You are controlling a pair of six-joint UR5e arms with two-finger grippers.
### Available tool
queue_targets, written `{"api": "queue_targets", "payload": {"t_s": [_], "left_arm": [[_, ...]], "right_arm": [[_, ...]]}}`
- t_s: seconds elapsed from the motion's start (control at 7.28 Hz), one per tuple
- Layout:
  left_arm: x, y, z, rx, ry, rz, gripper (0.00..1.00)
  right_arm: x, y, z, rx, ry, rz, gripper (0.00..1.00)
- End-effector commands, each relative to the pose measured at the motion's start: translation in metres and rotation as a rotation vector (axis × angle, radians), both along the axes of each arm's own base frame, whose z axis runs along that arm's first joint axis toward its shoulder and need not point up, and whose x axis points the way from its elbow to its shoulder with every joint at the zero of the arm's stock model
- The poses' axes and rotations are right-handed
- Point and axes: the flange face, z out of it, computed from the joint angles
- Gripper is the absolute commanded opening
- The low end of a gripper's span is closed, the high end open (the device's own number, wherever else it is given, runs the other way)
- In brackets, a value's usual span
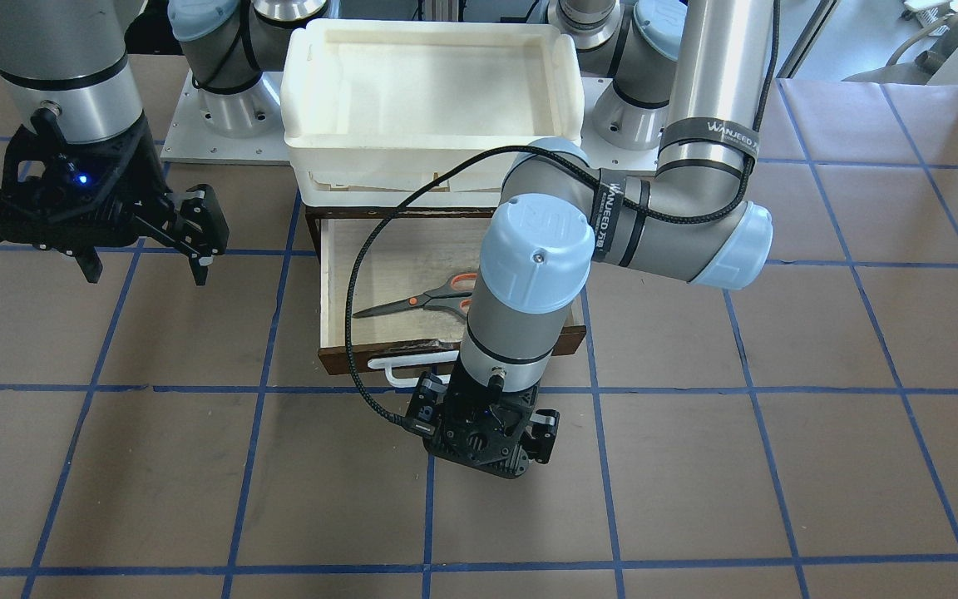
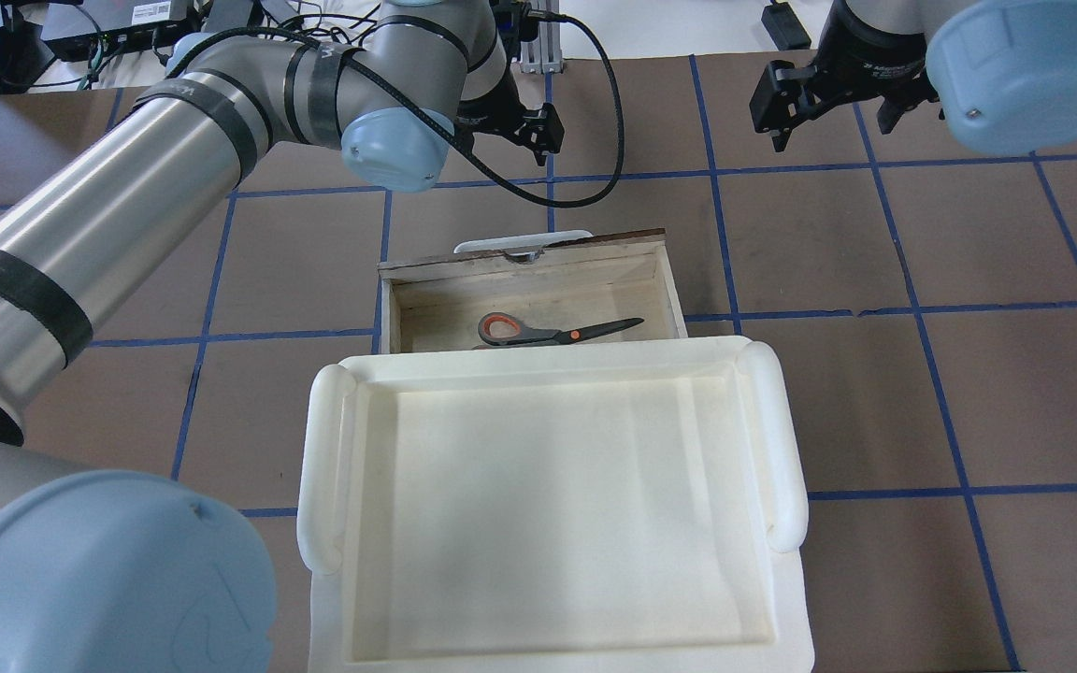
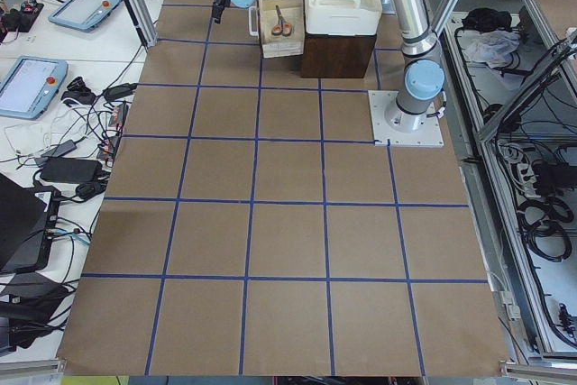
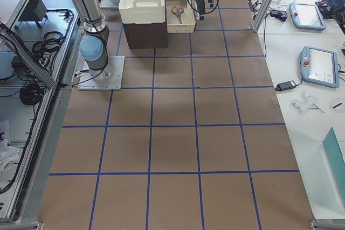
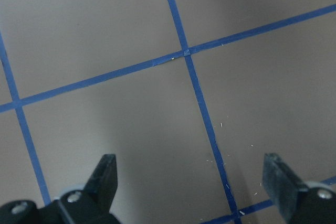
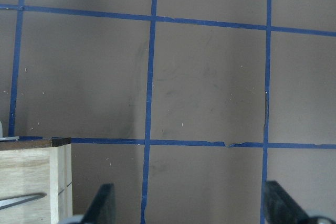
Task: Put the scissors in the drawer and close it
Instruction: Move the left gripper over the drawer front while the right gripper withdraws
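Observation:
The scissors (image 1: 429, 298), grey handles lined orange-red, lie flat inside the open wooden drawer (image 1: 338, 274); they also show in the overhead view (image 2: 548, 330). The drawer's dark front carries a white bar handle (image 1: 396, 368). My left gripper (image 1: 487, 453) points down at the table just in front of the handle, open and empty; its fingers (image 5: 107, 174) frame bare table. My right gripper (image 1: 146, 264) hangs open and empty off to the side of the drawer. In the right wrist view a drawer corner (image 6: 31, 179) and a blade tip (image 6: 21, 201) show.
A white plastic tray (image 2: 323, 467) sits on top of the cabinet, above the drawer. The brown table surface (image 1: 737, 457) is marked with a blue tape grid. The left arm's black cable (image 1: 358, 274) loops over the drawer.

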Motion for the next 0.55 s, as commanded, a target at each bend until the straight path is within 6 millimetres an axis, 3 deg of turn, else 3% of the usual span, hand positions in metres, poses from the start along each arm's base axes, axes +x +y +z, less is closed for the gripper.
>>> {"api": "queue_targets", "payload": {"t_s": [0.0,0.41], "left_arm": [[0.002,0.0,-0.031,0.181,-0.045,0.088,1.0],[0.003,0.018,-0.04,0.347,-0.09,0.087,1.0]], "right_arm": [[0.0,0.013,0.003,0.05,-0.011,-0.003,1.0],[0.008,0.019,-0.004,0.109,-0.094,-0.02,1.0]]}}
